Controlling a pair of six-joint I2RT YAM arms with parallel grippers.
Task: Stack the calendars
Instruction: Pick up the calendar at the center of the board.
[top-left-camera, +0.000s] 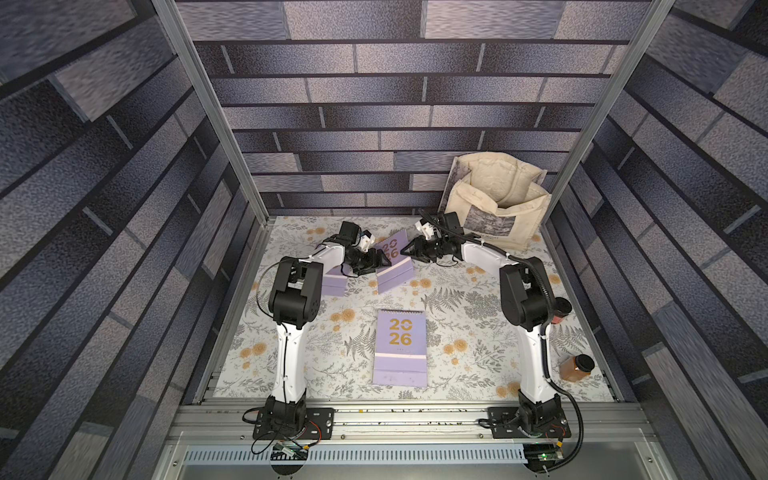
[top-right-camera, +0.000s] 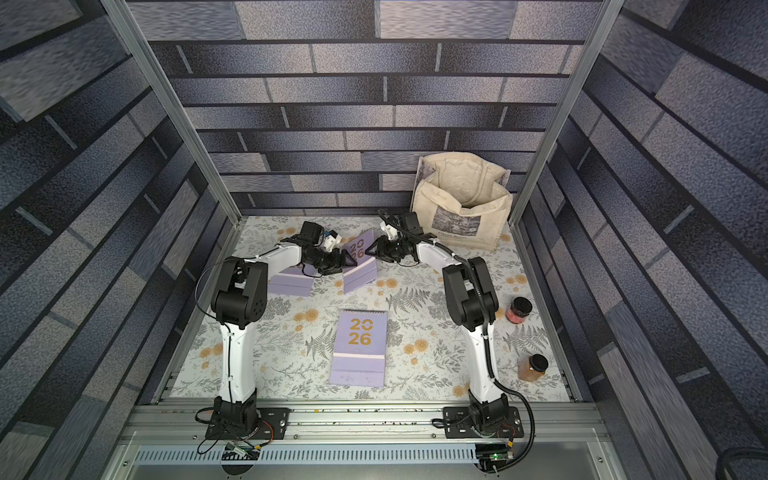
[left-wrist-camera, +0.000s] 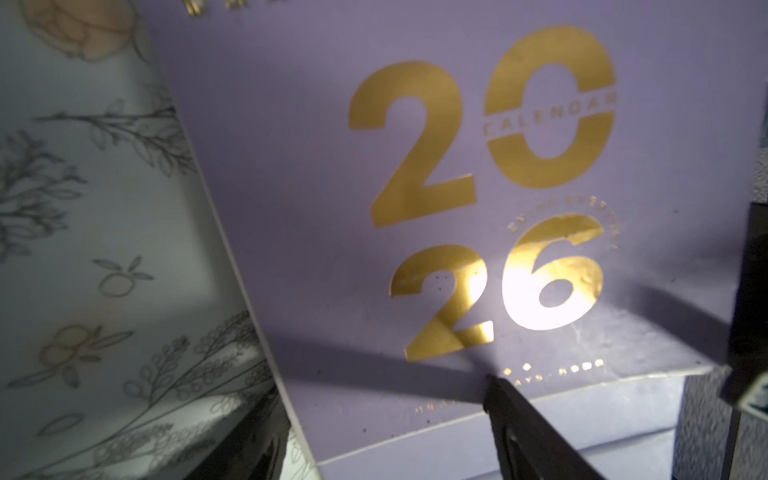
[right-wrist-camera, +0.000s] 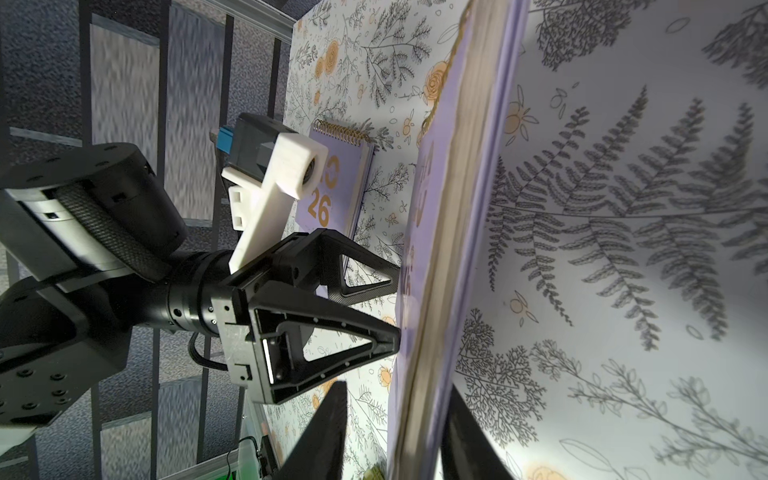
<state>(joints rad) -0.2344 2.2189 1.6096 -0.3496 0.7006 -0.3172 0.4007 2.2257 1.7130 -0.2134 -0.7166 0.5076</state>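
Standing tipped up between the two grippers, not lying flat, is a light purple paper calendar (top-left-camera: 397, 268) (left-wrist-camera: 457, 208) with a gold wire spine and a big gold "2026" on its cover. The left gripper (top-left-camera: 386, 262) (right-wrist-camera: 397, 303) has its jaws held apart. Both of its black fingertips (right-wrist-camera: 392, 332) touch the cover.

The right gripper (top-left-camera: 404, 248) (right-wrist-camera: 397, 384) is on the other side of the same calendar. Its jaws sit around the calendar's side edge. One finger (right-wrist-camera: 465, 432) touches the back, and a small bit of the flowery surface (top-left-camera: 457, 332) shows beside the other one. I cannot tell if these jaws are squeezing the calendar.

Just behind the left jaws, partly under the left arm, a second light purple calendar (top-left-camera: 334, 284) (right-wrist-camera: 336, 183) lies flat. A third light purple calendar (top-left-camera: 400, 349) (top-right-camera: 359, 349) lies flat too. It is well apart from both jaws, back toward the arm bases and about midway between them.

A cream cloth tote bag (top-left-camera: 498, 203) stands behind the right jaws. A small red jar with a black lid (top-right-camera: 519, 311) and a small brown jar with a black lid (top-right-camera: 532, 369) stand well away from the jaws, beside the right arm.
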